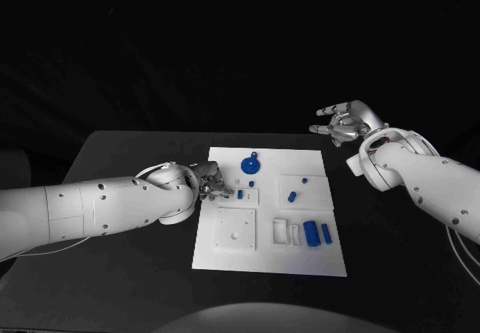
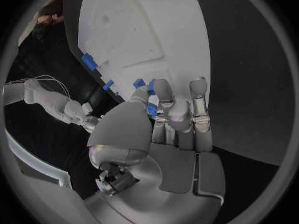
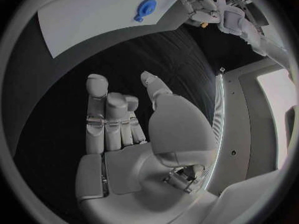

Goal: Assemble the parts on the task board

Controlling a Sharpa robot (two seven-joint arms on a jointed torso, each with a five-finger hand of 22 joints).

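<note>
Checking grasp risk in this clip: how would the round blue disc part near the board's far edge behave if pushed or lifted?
The blue disc part looks rigid and probably light, being small moulded plastic. Lying flat on the task board, it should slide rather than roll. Its thin profile may make pinching awkward.

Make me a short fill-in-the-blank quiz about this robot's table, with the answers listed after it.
1. The task board is coloured ____.
2. The round blue disc lies on the board's ____ end from the robot.
3. The ____ hand hangs open off the board.
4. The left hand is at the board's ____ edge.

Answers: white; far; right; left
</note>
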